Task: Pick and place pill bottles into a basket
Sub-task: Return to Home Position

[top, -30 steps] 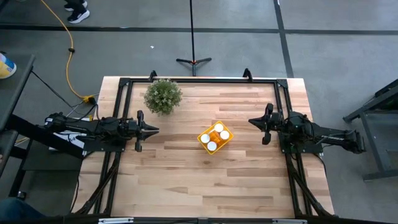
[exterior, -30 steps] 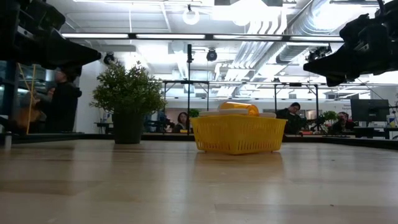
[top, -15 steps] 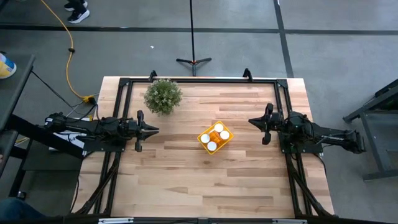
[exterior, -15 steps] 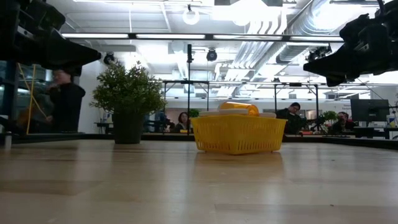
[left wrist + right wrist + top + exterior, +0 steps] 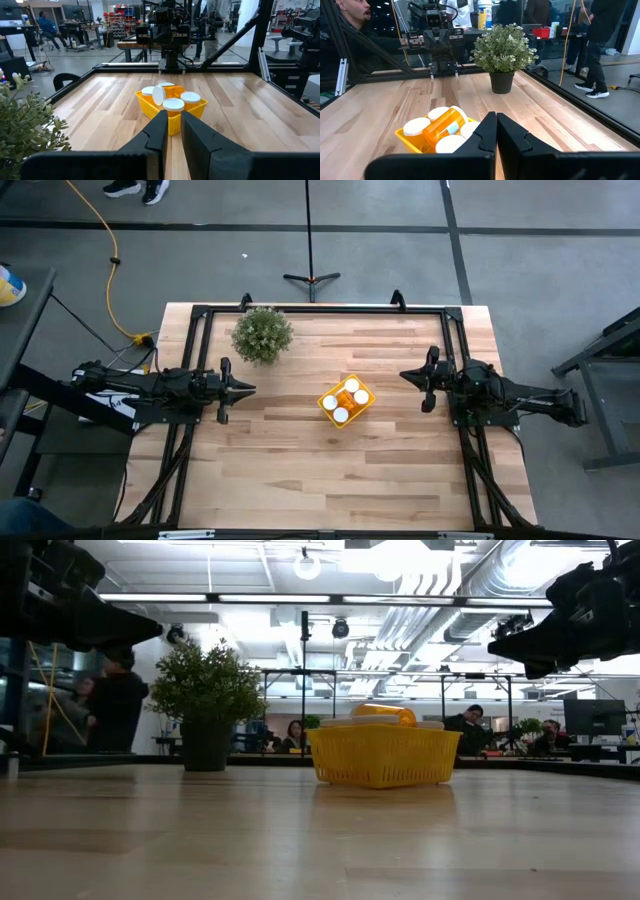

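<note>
The yellow basket (image 5: 346, 401) stands on the table's middle, holding several white-capped orange pill bottles (image 5: 173, 104); one bottle (image 5: 442, 127) lies on its side on top of the others. My left gripper (image 5: 250, 389) hovers left of the basket, partly open and empty, also in its wrist view (image 5: 170, 126). My right gripper (image 5: 403, 375) hovers right of the basket, shut and empty, also in its wrist view (image 5: 496, 127). Both are well above the table in the low view.
A potted green plant (image 5: 262, 334) stands at the far left of the table. A black frame (image 5: 320, 309) runs along the table's edges. People move in the room beyond the table (image 5: 115, 705).
</note>
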